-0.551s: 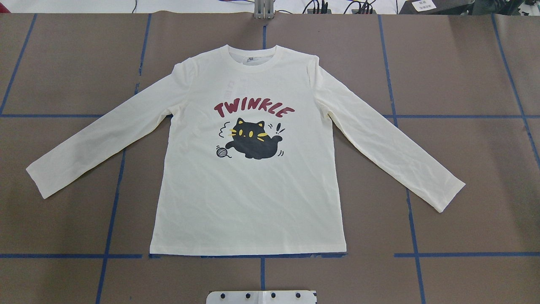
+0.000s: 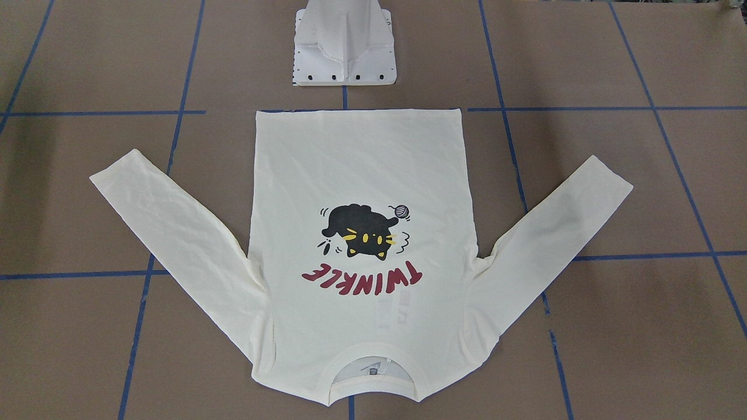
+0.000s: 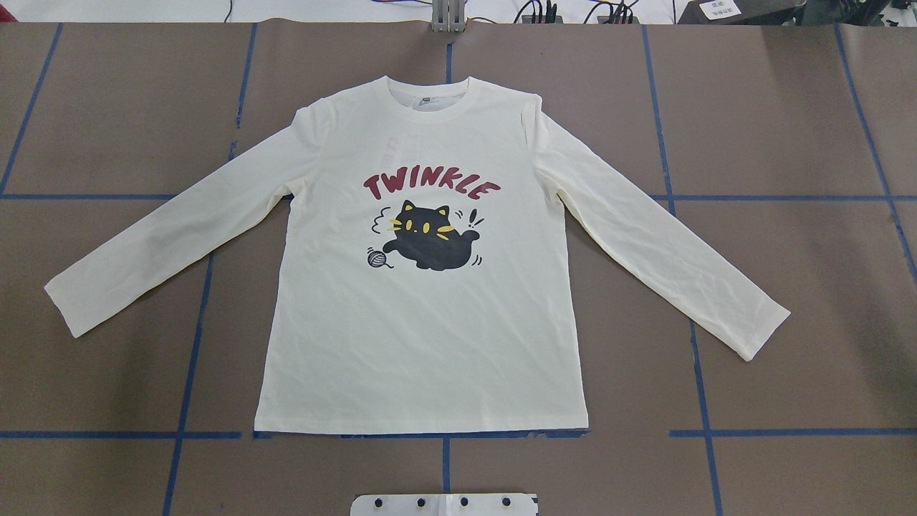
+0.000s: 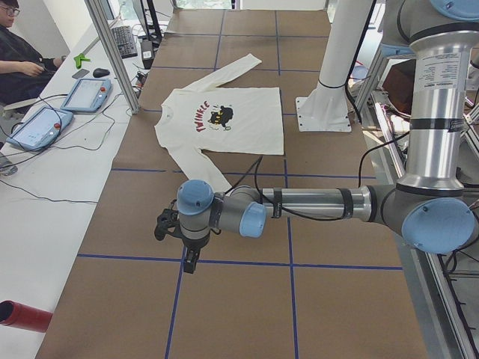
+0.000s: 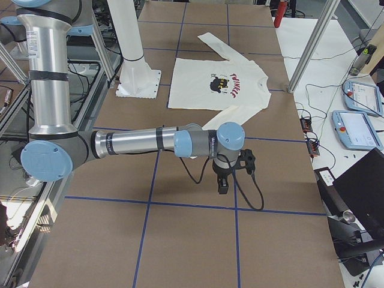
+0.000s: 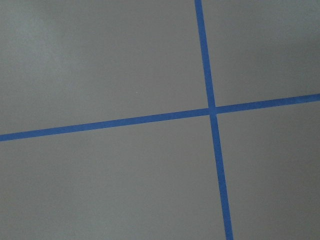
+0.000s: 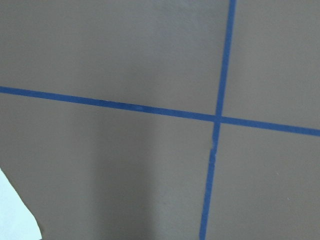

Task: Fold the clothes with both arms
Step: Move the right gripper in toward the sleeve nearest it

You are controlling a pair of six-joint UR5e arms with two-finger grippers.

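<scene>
Left gripper (image 4: 190, 263) and right gripper (image 5: 222, 188) held over the table (image 4: 239, 314), T-shirt (image 3: 423, 344) untouched.
How far either is parted cannot be told. The T-shirt is spread flat, print up, well apart from both; the cuffs (image 3: 64, 308) are best pinched at their edges and the sleeves (image 3: 179, 222) drawn inward together.

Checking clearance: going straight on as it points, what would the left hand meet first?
Likely the bare brown table surface near a blue tape crossing; the left hand points down, well clear of the T-shirt.
</scene>
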